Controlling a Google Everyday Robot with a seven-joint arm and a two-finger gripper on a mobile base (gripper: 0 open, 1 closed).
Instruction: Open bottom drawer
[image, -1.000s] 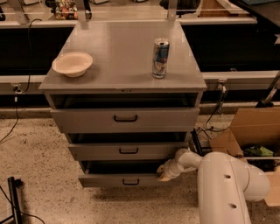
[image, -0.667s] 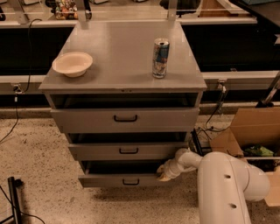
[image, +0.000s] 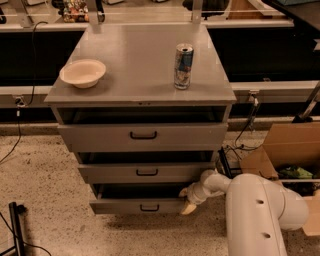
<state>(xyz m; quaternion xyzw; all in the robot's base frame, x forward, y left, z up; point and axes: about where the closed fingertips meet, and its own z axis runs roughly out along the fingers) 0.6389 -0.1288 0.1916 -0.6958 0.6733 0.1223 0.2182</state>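
Camera view gives us a grey cabinet (image: 140, 75) with a flat, matte top, standing in the middle of the frame on a speckled stone-like floor (image: 40, 170). On the top, toward the left, sits a round shallow bowl (image: 83, 73) of pale cream colour; its inside looks smooth and we see nothing in it. Toward the right stands an upright drink can (image: 183, 66), cylindrical, with a shiny metal rim and a blue and white print.

The cabinet has three drawers with flat grey fronts and small black bar handles. The top drawer (image: 100, 136) is the tallest, and the middle drawer (image: 110, 172) is lower and narrower. The bottom drawer (image: 120, 206) is in the lower centre of the frame. It stands out a little in front of the middle one, with a dark gap above its front. The insides of all three drawers are in shadow, so we cannot say what they hold.

The gripper (image: 186, 200), cream coloured, is at the right end of the bottom drawer's front, touching it. It is open. Behind it the thick, smooth white arm (image: 255, 210) fills the lower right corner. A brown cardboard box (image: 295, 145) lies at the right edge.
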